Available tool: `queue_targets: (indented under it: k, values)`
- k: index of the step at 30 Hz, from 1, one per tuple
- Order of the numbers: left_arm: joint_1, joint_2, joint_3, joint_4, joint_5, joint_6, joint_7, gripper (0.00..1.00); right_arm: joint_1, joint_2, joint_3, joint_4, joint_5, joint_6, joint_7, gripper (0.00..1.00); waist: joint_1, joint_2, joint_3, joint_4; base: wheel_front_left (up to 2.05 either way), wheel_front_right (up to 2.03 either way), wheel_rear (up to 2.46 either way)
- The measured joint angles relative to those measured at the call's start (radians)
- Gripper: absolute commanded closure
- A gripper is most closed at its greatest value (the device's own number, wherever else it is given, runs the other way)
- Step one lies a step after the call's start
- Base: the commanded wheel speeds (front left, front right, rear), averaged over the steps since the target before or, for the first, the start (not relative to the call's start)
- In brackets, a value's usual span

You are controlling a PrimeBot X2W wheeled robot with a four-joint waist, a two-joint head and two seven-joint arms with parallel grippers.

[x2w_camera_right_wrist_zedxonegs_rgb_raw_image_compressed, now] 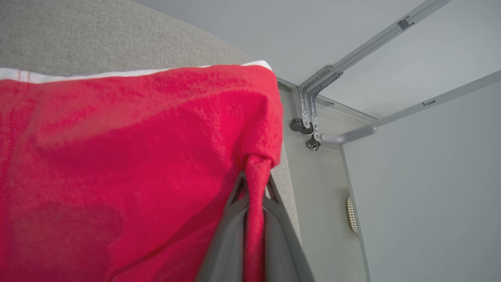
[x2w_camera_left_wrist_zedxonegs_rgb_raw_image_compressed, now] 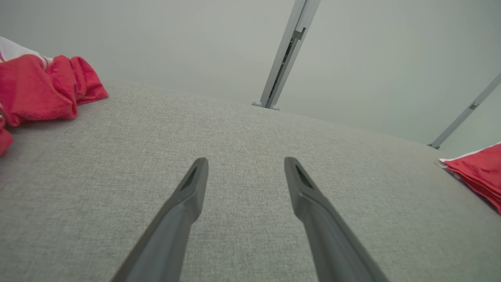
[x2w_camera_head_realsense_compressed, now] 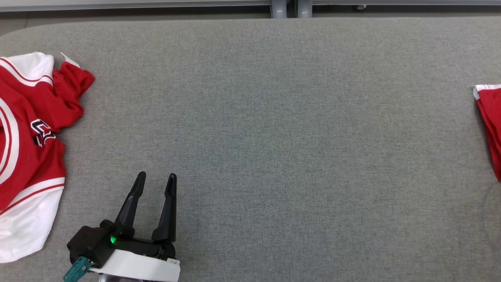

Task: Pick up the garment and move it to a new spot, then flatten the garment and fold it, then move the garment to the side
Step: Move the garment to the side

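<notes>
The worktop (x2w_camera_head_realsense_compressed: 274, 117) wears a grey woven cloth, matt, with a fine, slightly coarse grain. The crumpled jersey (x2w_camera_head_realsense_compressed: 35, 117) is soft red cloth with smooth white bands and no sheen. Up close, the red garment (x2w_camera_right_wrist_zedxonegs_rgb_raw_image_compressed: 117, 156) shows a fuzzy, nubbly knit, dull all over, with a white hem. The left gripper (x2w_camera_head_realsense_compressed: 156, 176) has fingers (x2w_camera_left_wrist_zedxonegs_rgb_raw_image_compressed: 184, 203) of dark matt plastic, smooth. The shell (x2w_camera_head_realsense_compressed: 137, 268) behind them is glossy white plastic. The frame rail (x2w_camera_left_wrist_zedxonegs_rgb_raw_image_compressed: 283, 58) looks like grey painted metal, smooth and satin.
</notes>
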Motion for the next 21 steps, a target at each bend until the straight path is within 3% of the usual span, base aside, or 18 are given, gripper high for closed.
queue_targets:
  k: [1, 2, 11, 21]
  values:
    - [0.001, 0.0, 0.001, 0.0, 0.0, 0.0, 0.0, 0.0, 0.0, 0.009, -0.007, 0.0, -0.009, 0.0, -0.004, 0.46, 0.0, 0.0, -0.002, -0.001, 0.0, 0.0, 0.0]
    - [0.001, 0.0, 0.001, 0.001, 0.0, 0.0, 0.0, 0.0, -0.001, 0.018, -0.012, -0.001, -0.016, 0.0, -0.01, 0.0, 0.0, 0.0, -0.004, -0.003, 0.0, 0.0, 0.0]
    - [0.017, -0.001, 0.013, 0.002, 0.0, 0.0, 0.0, 0.0, 0.011, 0.082, -0.012, -0.107, -0.072, 0.0, -0.139, 0.0, 0.0, 0.0, -0.047, -0.015, 0.0, 0.0, 0.0]
    - [0.088, -0.006, 0.066, 0.012, 0.0, 0.0, 0.0, 0.0, 0.186, 0.357, -0.011, -0.367, 0.049, 0.0, -0.48, 0.0, 0.0, 0.0, -0.171, -0.018, 0.0, 0.0, 0.0]
